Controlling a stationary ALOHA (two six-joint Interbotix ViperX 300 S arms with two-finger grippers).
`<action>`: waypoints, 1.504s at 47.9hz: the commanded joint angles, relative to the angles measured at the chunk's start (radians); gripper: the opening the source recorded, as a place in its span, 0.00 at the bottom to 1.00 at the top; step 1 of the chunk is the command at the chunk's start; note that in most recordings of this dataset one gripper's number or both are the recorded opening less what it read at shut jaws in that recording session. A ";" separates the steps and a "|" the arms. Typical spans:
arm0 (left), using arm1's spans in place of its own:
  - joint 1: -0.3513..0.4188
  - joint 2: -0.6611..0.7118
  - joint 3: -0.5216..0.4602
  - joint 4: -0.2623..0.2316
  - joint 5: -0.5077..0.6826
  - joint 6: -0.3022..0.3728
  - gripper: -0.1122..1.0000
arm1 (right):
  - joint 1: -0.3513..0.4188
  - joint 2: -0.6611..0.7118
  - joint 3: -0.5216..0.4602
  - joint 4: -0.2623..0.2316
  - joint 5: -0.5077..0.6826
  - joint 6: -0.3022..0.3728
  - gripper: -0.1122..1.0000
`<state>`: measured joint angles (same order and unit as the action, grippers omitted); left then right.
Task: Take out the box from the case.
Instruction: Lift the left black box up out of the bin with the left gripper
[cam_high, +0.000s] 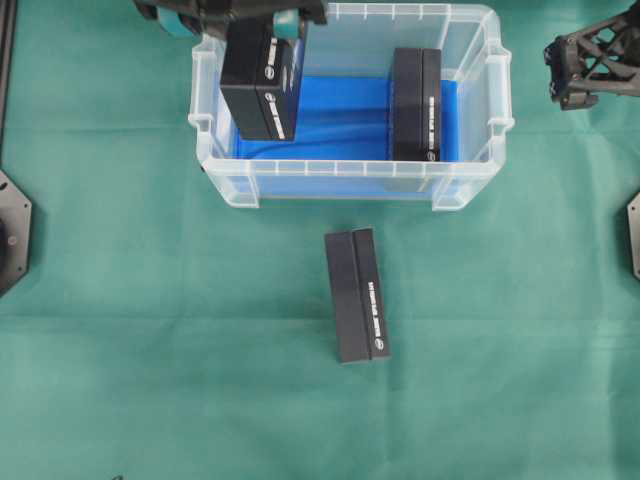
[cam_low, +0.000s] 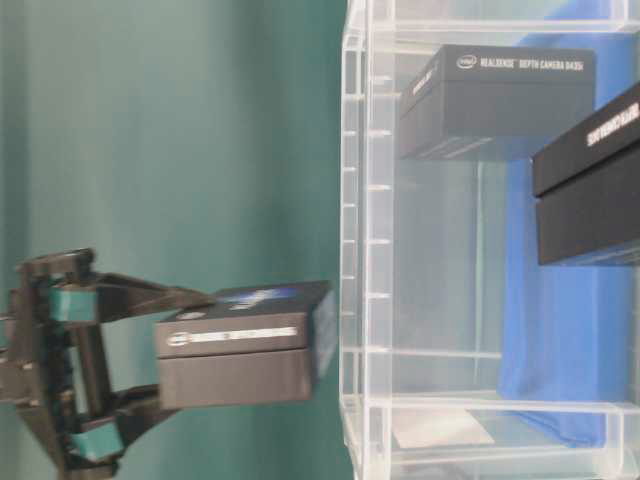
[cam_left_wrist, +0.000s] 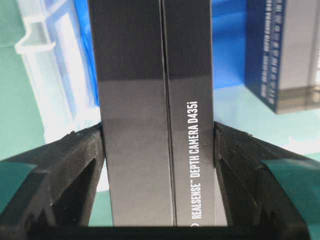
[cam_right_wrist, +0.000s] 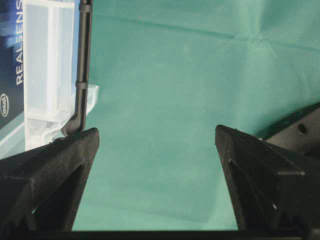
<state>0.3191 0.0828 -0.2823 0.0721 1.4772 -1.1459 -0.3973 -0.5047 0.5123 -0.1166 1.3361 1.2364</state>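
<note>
Over the green surface (cam_high: 120, 330), my left tool (cam_left_wrist: 159, 145) clamped the box (cam_high: 258, 82) above the case's (cam_high: 350, 185) left end, long axis vertical; my right tool (cam_right_wrist: 157, 145) gaped empty.

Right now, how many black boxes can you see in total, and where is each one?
3. One box is held by the left claw above the left side of the case. One stands inside at the right. One lies on the green cloth in front. None seems hidden.
</note>
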 joint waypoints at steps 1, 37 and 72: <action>0.000 -0.040 -0.066 0.005 0.021 0.002 0.66 | 0.002 -0.009 -0.009 -0.005 -0.005 -0.002 0.93; -0.014 -0.029 -0.169 0.006 0.121 0.002 0.66 | 0.003 -0.009 -0.011 -0.005 -0.003 -0.003 0.93; -0.014 -0.035 -0.160 0.009 0.121 0.003 0.66 | 0.003 -0.009 -0.011 -0.005 -0.003 -0.003 0.93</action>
<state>0.3037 0.0828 -0.4249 0.0752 1.6015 -1.1443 -0.3958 -0.5031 0.5123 -0.1181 1.3361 1.2349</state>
